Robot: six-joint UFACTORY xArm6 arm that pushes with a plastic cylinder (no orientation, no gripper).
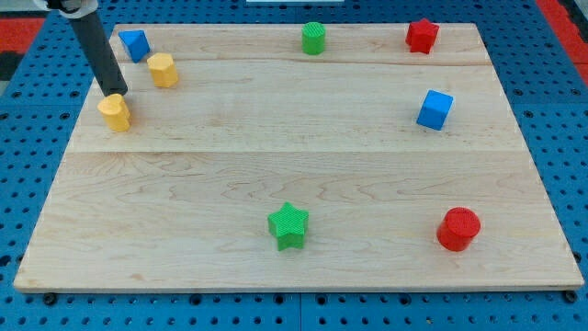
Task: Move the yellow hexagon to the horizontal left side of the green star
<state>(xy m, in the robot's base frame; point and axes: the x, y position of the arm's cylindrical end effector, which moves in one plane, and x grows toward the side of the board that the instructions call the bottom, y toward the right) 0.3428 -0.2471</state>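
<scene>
The green star (289, 225) lies near the view's bottom, at the middle of the wooden board (276, 156). Two yellow blocks sit at the upper left. One yellow block (116, 112) lies near the left edge; its exact shape is hard to make out. The other yellow block (163, 70), which looks hexagonal, sits up and to the right of it. My tip (117, 94) rests against the top side of the left yellow block, with the rod slanting up to the view's top left. Both yellow blocks are far to the upper left of the green star.
A blue block (135, 43) sits at the top left corner. A green cylinder (313, 38) and a red block (422, 35) line the top edge. A blue cube (435, 109) is at the right, and a red cylinder (457, 229) at the bottom right.
</scene>
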